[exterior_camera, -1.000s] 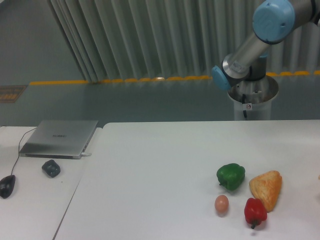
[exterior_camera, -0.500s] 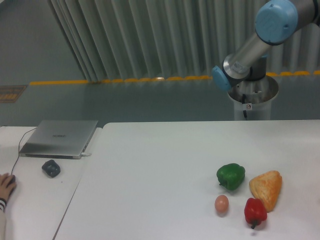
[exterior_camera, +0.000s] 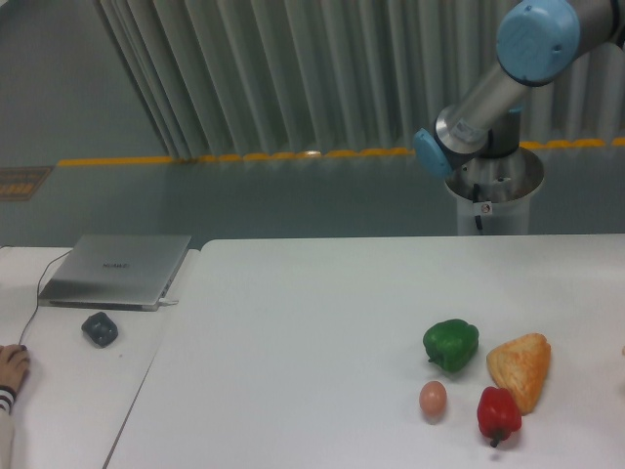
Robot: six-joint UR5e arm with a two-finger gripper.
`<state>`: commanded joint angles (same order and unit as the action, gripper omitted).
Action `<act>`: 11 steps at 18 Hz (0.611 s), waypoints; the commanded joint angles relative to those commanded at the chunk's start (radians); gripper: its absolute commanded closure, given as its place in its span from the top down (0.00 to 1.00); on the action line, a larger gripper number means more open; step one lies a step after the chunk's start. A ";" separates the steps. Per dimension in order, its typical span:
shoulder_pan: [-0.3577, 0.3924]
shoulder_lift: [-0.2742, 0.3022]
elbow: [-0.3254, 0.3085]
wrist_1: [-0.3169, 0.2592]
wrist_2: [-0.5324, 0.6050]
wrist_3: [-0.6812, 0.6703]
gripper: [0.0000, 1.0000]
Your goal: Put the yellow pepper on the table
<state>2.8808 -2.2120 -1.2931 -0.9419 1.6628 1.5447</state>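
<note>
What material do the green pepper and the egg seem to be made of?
The green pepper looks like moulded plastic: its skin is glossy and evenly coloured, though a real pepper cannot be ruled out. The egg has a matt, pale brown surface with no shine; it could be real shell or a painted replica, and the picture is too small to tell.

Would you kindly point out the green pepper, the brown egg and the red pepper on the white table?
glossy green bell pepper (exterior_camera: pixel 450 343): fixed camera, middle of its body.
small brown egg (exterior_camera: pixel 433 398): fixed camera, centre of shell.
glossy red bell pepper (exterior_camera: pixel 498 412): fixed camera, middle of its body.
</note>
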 joint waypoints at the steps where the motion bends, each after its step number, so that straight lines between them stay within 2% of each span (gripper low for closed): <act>1: 0.000 -0.002 0.000 0.000 0.000 0.002 1.00; 11: 0.002 -0.002 -0.029 0.002 0.002 -0.009 1.00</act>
<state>2.8823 -2.2135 -1.3223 -0.9403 1.6644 1.5355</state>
